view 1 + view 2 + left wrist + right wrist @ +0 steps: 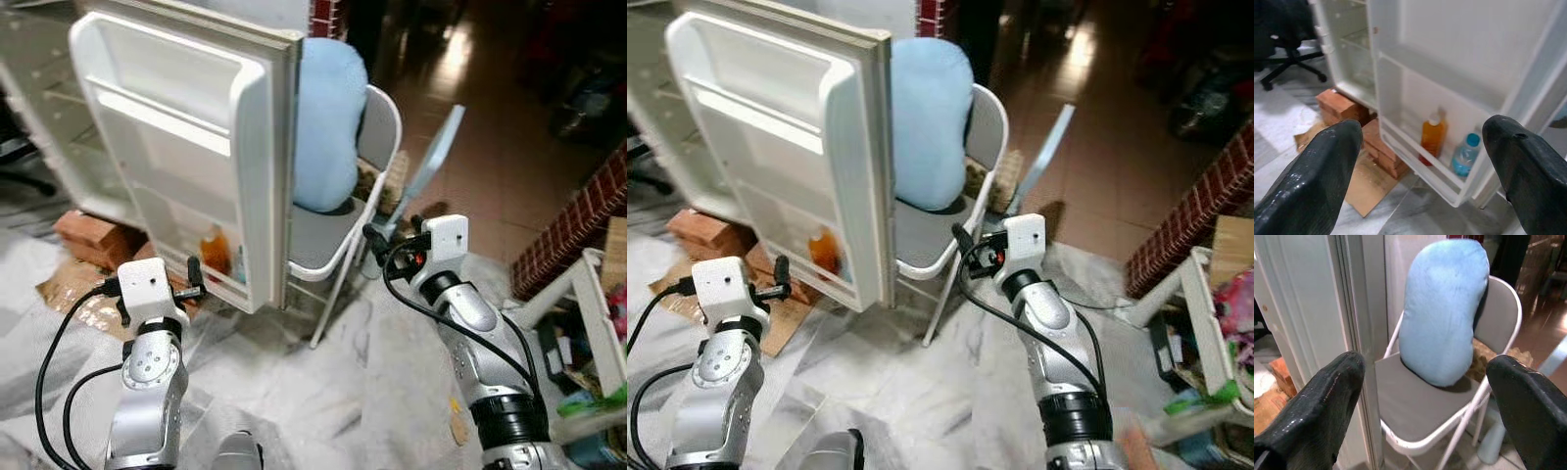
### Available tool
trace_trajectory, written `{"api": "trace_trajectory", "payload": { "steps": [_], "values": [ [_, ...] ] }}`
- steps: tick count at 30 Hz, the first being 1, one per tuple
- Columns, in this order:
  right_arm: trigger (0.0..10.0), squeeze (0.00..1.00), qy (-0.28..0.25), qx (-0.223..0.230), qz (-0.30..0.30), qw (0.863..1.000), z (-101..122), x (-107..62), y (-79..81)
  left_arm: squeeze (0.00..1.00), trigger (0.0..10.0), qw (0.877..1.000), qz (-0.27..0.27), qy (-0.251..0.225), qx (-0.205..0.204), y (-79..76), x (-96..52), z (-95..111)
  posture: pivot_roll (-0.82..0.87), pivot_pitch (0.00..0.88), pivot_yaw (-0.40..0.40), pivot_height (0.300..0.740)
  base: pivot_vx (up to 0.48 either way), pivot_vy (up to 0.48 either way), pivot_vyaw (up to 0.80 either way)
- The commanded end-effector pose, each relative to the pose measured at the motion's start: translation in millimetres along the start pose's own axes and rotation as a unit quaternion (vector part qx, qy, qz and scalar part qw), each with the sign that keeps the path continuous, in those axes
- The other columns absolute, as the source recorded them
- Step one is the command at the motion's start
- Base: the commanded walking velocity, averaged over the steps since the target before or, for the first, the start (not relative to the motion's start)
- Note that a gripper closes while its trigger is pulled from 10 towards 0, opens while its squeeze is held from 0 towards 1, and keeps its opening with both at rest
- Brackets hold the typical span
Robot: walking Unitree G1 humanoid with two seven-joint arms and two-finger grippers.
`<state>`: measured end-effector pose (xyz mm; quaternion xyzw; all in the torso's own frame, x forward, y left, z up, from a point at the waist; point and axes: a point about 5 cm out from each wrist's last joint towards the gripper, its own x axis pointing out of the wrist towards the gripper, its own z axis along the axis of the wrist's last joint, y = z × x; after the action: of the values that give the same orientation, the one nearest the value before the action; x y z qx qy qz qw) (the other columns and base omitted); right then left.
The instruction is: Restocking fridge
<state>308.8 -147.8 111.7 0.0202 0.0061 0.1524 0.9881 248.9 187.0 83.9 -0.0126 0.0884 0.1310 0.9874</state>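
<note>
Both arms reach forward over pale marble floor (323, 392). At left, the left gripper (1422, 161) hangs with fingers spread wide and empty, facing the open fridge door (186, 127). An orange bottle (1432, 137) and a blue-capped bottle (1465, 155) stand side by side in its lowest shelf, behind the rim. Bricks (88, 235) sit under the fridge. Just beside the door's free edge stands a folding chair (338, 240) with a blue cushion (325, 122). The right gripper (1425, 406), also wide open, faces that chair.
</note>
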Motion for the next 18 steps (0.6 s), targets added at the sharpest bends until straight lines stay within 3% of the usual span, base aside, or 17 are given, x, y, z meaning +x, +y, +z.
{"api": "trace_trajectory", "payload": {
  "steps": [1, 4, 9, 18],
  "values": [
    [10.0, 0.0, -0.006, -0.002, -0.011, 1.0, 3.1, 2.1, -3.0, 0.0, 10.0, 1.0, 0.003, 0.005, -0.001, -0.6, 1.2, 0.1, 0.06, 0.0, -0.044, 0.74, 0.0, 0.0, 0.78],
    [10.0, 0.0, -0.008, -0.004, -0.019, 1.0, 4.6, 4.7, -3.4, 0.0, 10.0, 1.0, 0.002, 0.007, -0.004, -0.6, 1.5, 0.0, 0.06, 0.0, -0.045, 0.74, 0.0, 0.0, 0.72],
    [10.0, 0.0, -0.007, -0.006, -0.033, 0.999, 5.1, 6.7, -4.9, 0.0, 10.0, 1.0, 0.001, 0.007, -0.006, -0.4, 1.5, 0.3, 0.07, 0.0, -0.046, 0.74, 0.0, 0.0, 0.0],
    [10.0, 0.0, -0.006, -0.005, -0.043, 0.999, 3.2, 4.9, -7.4, 0.0, 10.0, 1.0, -0.002, 0.006, -0.007, -0.2, 1.9, 0.9, 0.06, 0.0, -0.044, 0.74, 0.297, 0.0, 0.0]
  ]
}}
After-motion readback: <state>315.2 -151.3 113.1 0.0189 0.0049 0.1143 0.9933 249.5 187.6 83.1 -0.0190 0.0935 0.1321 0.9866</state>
